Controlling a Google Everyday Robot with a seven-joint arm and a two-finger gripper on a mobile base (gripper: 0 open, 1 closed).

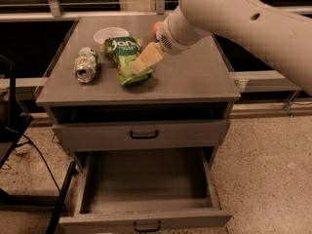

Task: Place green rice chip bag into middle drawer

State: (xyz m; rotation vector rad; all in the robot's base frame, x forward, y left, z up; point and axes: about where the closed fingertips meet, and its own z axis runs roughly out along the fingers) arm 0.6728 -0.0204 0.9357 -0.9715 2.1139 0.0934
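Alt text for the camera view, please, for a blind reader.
The robot's gripper reaches over the green chip bag lying on a grey cabinet top, beside a crushed can. Below, the middle drawer is pulled open.

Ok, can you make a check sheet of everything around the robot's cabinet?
Surface: grey cabinet top, flat, with four things on it.
Job's things: green rice chip bag lies on the cabinet top; middle drawer is pulled open below.
Clutter: crushed soda can left of the bag; white dish behind it; red fruit partly hidden by the arm.
Grippers: gripper is low over the bag's right side; touching or not, cannot tell.
Cables: black cable on the floor, left.
Surroundings: closed top drawer; speckled floor.
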